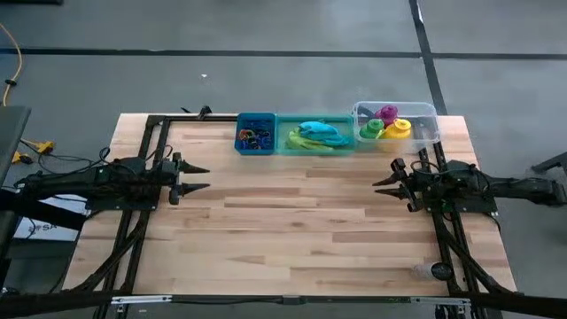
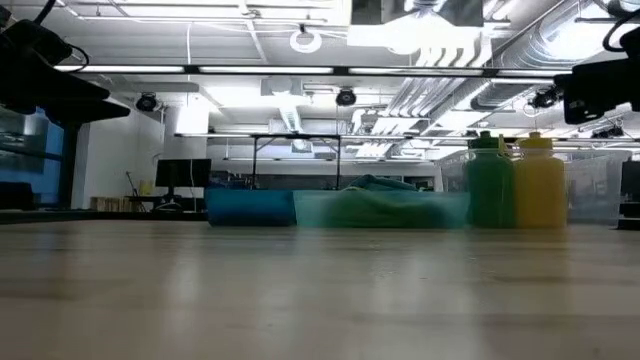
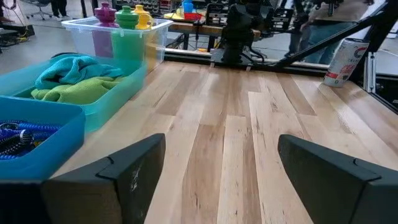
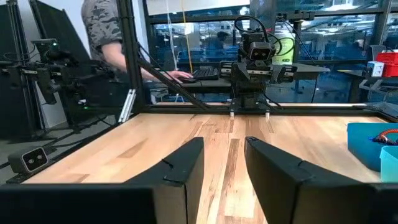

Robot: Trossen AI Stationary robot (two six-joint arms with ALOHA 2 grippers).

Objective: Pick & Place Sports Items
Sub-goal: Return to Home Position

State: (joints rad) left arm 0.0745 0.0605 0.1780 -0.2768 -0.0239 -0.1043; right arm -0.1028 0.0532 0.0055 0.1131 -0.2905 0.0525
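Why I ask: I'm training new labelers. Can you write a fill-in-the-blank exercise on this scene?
The teal cloth and lime-green cloth lie in the ____ bin of three.
The bottles stand in the ____ bin.
The coiled rings lie in the ____ bin.
The left gripper and right gripper are both ____, not shut.
Missing words: middle; clear; blue; open.

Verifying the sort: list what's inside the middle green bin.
The green bin holds a teal cloth bunched on top of a lime-green cloth. Anything beneath the cloths, and the bin's floor, is covered, so I cannot tell.
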